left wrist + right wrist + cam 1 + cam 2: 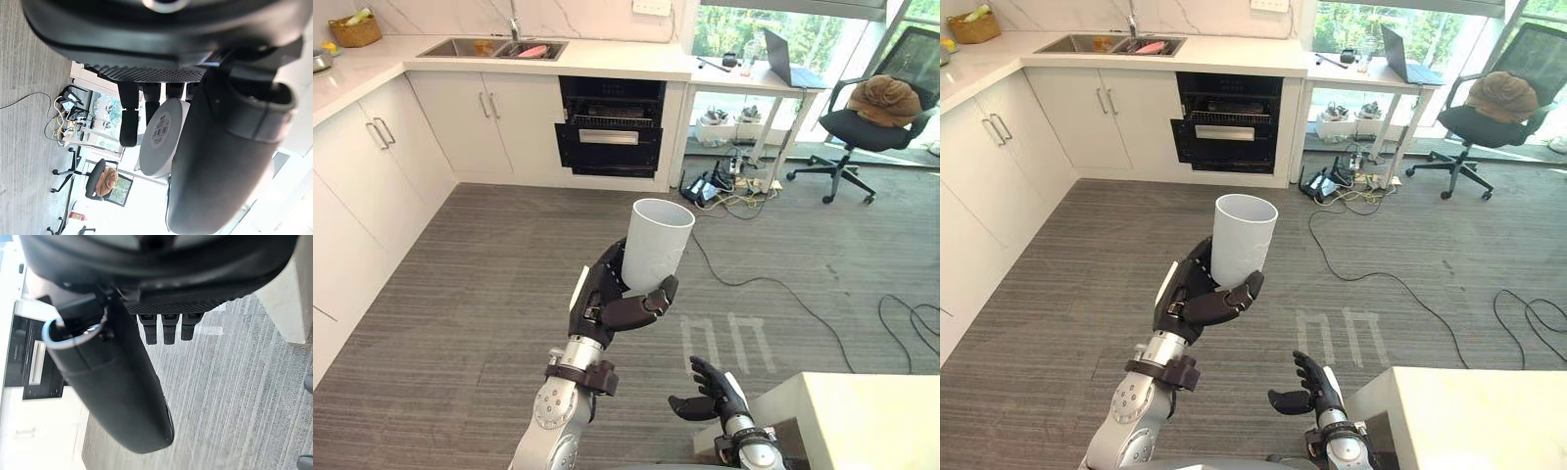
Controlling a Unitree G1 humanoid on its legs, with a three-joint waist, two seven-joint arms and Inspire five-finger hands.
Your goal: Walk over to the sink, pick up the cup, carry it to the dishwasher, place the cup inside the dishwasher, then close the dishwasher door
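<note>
Kitchen, grey carpeted floor (460,294). White cabinets (372,147) on the left, sink (489,47) on the far counter, dishwasher (610,127) ahead with its door seemingly ajar, well apart from me. Cup (656,243) sits upright in my left hand (607,296), fingers and thumb wrapped round its lower wall. I'd guess it's light, stiff, smooth and slippery. A low wrap suits it, so I'd avoid pinching the rim. Right hand (713,394) hangs loose and empty.

Looking into a fitted kitchen sharing its room with an office corner: showing white cabinets (460,122) under a pale counter (626,59), a sink (450,46) and an open dishwasher (610,137), and adjoining a desk (744,76) bearing a laptop (781,61), beside a swivel chair (862,130)
</note>
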